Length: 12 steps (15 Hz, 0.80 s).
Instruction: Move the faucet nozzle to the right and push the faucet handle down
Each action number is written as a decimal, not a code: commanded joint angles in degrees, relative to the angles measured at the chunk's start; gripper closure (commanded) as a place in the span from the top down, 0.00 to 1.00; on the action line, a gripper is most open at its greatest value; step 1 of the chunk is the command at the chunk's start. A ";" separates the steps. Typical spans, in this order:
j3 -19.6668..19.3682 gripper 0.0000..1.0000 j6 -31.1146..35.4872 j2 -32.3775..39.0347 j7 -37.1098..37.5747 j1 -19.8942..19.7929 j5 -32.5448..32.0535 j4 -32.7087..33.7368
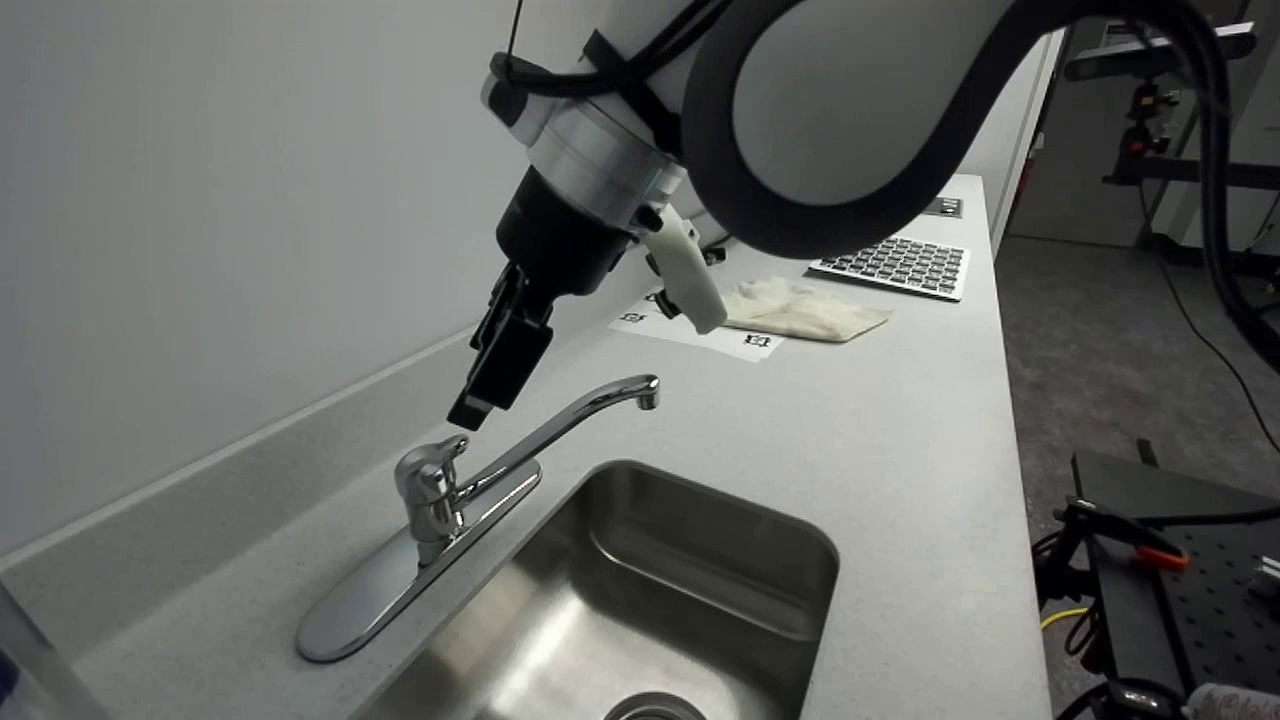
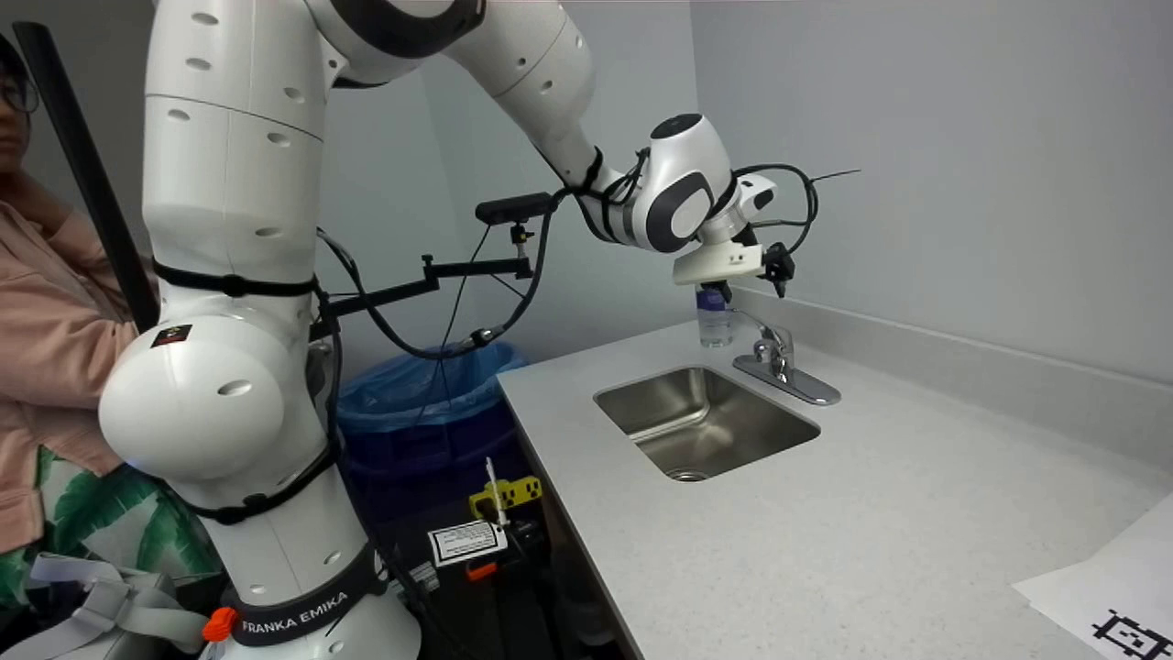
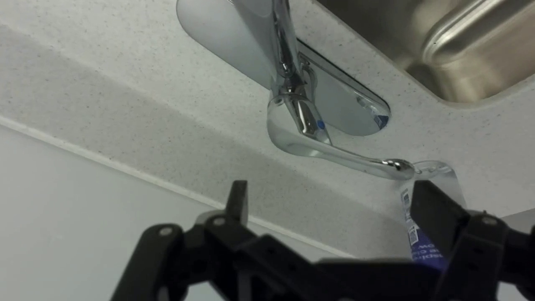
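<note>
My claw (image 3: 330, 186) hangs spread above the flat paddle-shaped chrome lever (image 3: 347, 157); slim arched chrome spout (image 1: 550, 433) below, beside silvery rectangular steel sink (image 1: 690, 545). Judged stiff, slippery: press near each free end.

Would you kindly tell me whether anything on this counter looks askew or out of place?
The faucet nozzle points off to one side instead of straight across the sink, and what looks like a keyboard lies on the counter near a crumpled cloth, unusual company for a sink. I see no spill.

The black hand (image 1: 480, 388) hangs slanted above the chrome faucet (image 1: 430, 490), whose slim nozzle (image 1: 550, 432) arches upward.
</note>
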 commanded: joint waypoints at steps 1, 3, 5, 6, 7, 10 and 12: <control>-0.71 1.00 3.33 4.23 -1.99 0.45 -2.49 3.59; -0.60 1.00 4.50 5.54 -2.27 0.37 -3.50 4.71; -0.37 1.00 5.09 6.41 -2.25 0.27 -4.06 5.80; -0.48 1.00 5.14 6.88 -2.11 0.42 -4.27 6.43; 0.83 1.00 5.25 7.44 1.21 -1.21 -8.54 6.80; 0.33 1.00 4.99 8.48 2.53 -1.07 -11.70 7.43; -0.07 1.00 4.66 8.77 3.86 -0.93 -12.90 7.21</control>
